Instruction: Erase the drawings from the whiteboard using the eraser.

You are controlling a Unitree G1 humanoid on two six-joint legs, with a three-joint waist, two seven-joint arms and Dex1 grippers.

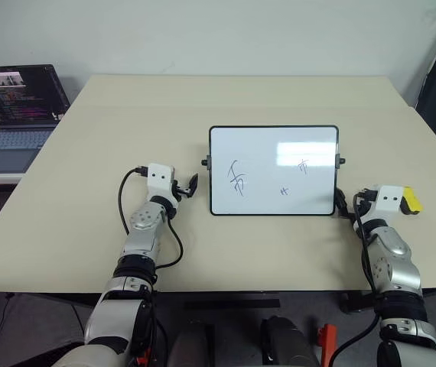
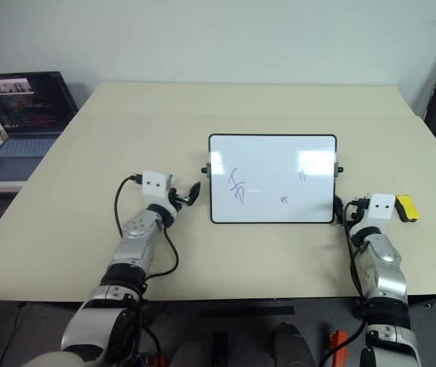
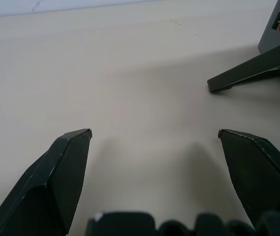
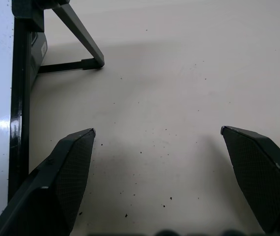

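Both arms are reaching forward low over the table [image 1: 88, 153]. The left gripper [image 1: 187, 186] is sitting wide open and holding nothing, just beside the whiteboard's [image 1: 273, 170] left edge. The right gripper [image 4: 157, 132] is gaping wide too, empty, hovering at the board's lower right corner near its stand. The whiteboard is standing propped mid-table, the drawings [image 1: 238, 180] showing on its face. The eraser [image 1: 411, 200] is lying on the table just right of the right wrist. A laptop [image 1: 19, 107] is glowing at far left.

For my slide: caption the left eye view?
Open grippers flank the whiteboard; drawings unerased, eraser at right.
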